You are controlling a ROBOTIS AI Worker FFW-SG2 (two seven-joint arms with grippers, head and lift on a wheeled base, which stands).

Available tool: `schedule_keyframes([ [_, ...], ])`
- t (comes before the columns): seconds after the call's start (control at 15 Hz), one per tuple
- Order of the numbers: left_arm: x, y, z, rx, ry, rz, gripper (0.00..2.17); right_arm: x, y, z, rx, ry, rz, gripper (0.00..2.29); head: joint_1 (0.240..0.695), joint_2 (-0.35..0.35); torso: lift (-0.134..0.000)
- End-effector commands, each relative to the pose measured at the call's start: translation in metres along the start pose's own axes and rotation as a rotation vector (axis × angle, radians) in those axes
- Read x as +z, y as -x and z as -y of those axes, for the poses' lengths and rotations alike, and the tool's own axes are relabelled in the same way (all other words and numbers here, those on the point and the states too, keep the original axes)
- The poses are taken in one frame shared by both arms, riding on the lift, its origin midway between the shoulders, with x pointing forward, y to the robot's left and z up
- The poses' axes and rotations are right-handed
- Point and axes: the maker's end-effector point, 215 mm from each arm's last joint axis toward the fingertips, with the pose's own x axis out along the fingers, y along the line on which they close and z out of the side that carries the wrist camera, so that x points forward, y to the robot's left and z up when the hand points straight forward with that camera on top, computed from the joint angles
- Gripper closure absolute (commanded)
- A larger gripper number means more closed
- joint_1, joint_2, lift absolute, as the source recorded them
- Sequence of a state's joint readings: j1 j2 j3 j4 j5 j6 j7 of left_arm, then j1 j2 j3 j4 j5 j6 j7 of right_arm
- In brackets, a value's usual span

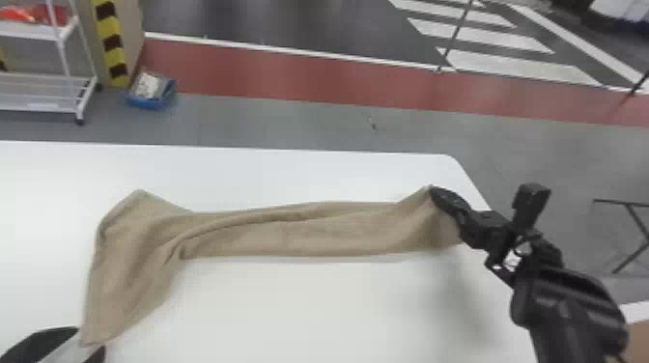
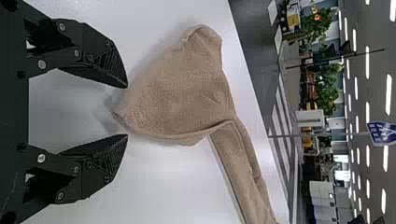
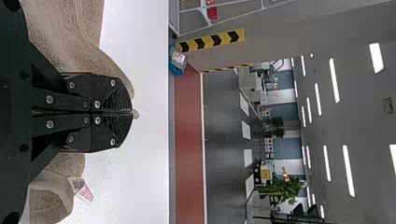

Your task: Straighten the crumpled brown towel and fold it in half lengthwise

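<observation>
The brown towel (image 1: 309,231) stretches across the table, widening into a rumpled flap at its left end, with folds along its length. At its far right corner my right gripper (image 1: 434,190) is closed on the cloth; in the right wrist view the right gripper (image 3: 130,113) pinches a bit of towel (image 3: 70,42) between its tips. My left gripper (image 1: 58,345) is at the bottom left edge, beside the towel's near left corner. Seen from the left wrist, the left gripper (image 2: 127,112) is open, with a corner of the towel (image 2: 182,93) just beyond the gap between its fingertips.
The white table (image 1: 338,309) has its far edge behind the towel and its right edge under the right arm. On the floor beyond are a white rack (image 1: 48,91) and a blue bin (image 1: 150,91). A white tag (image 3: 80,189) hangs by the towel.
</observation>
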State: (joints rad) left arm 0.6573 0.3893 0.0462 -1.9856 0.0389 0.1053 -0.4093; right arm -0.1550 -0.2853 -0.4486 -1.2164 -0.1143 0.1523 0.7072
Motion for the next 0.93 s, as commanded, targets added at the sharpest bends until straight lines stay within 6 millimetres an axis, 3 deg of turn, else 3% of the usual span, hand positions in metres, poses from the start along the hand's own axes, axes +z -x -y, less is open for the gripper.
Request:
schedule_keyframes([
  [0.0, 0.0, 0.0, 0.0, 0.0, 0.0, -0.002, 0.64, 0.001, 0.001, 0.002, -0.003, -0.003, 0.003, 1.22, 0.695, -0.274, -0.124],
  [0.13, 0.001, -0.001, -0.001, 0.001, -0.002, 0.001, 0.73, 0.001, 0.001, 0.003, -0.004, 0.0, 0.002, 1.22, 0.695, -0.275, -0.124],
  [0.87, 0.012, -0.004, 0.006, -0.006, -0.004, 0.022, 0.73, 0.003, 0.003, 0.01, -0.009, -0.006, -0.004, 1.22, 0.695, -0.286, -0.124],
])
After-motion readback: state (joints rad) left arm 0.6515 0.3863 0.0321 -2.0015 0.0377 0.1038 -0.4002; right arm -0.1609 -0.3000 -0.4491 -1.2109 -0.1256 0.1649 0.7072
